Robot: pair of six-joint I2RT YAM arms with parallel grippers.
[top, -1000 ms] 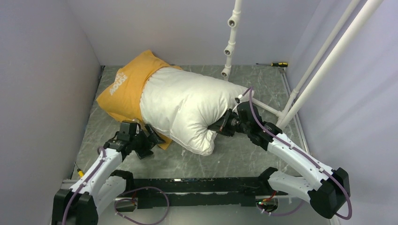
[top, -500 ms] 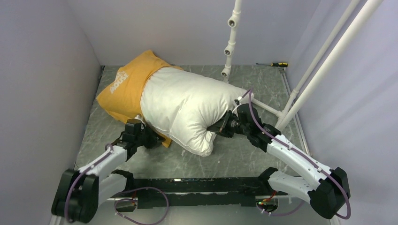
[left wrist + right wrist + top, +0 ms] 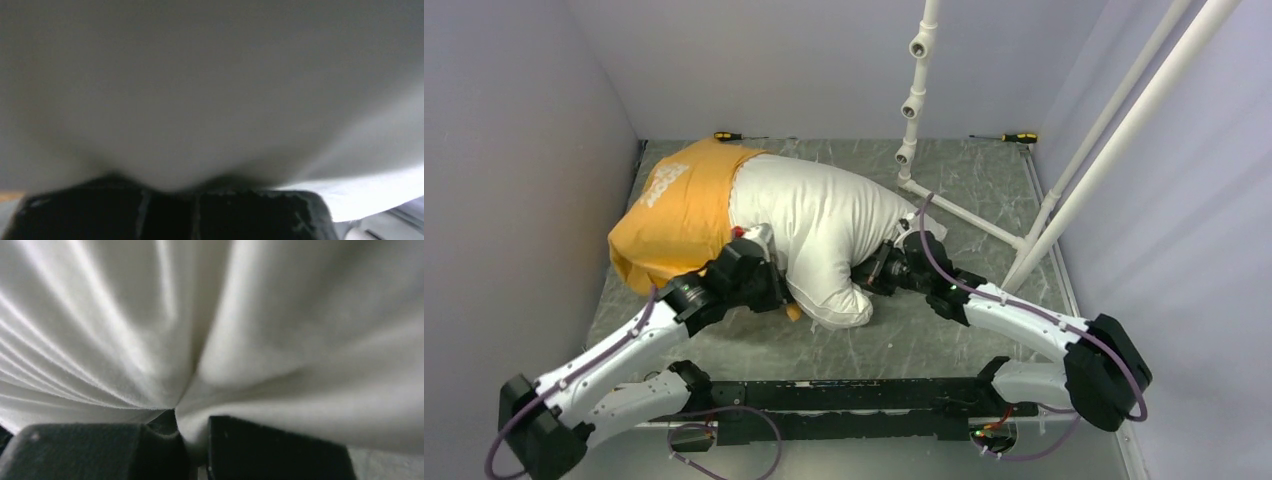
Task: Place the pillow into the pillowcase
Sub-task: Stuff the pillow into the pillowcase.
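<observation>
The white pillow (image 3: 819, 225) lies across the table, its left end inside the orange-yellow pillowcase (image 3: 669, 215). My left gripper (image 3: 776, 290) presses against the pillow's near side at the case's opening. In the left wrist view its dark fingers (image 3: 240, 215) stand together, shut, under pale fabric. Whether cloth is pinched between them does not show. A sliver of orange (image 3: 9, 196) shows at the left edge. My right gripper (image 3: 871, 275) is shut on the pillow's right end, and a fold of white pillow fabric (image 3: 210, 365) is bunched between its fingers (image 3: 275, 450).
Two screwdrivers lie at the back edge, one behind the pillowcase (image 3: 729, 136) and one at the back right (image 3: 1019, 137). A white pipe frame (image 3: 912, 100) stands behind the pillow and slants down the right side. Grey walls close in on the left, back and right.
The left gripper shut, and its arm reached forward to the pillow. The right arm pushed left. Pillow and pillowcase slid left and bunched, uncovering the back screwdriver.
</observation>
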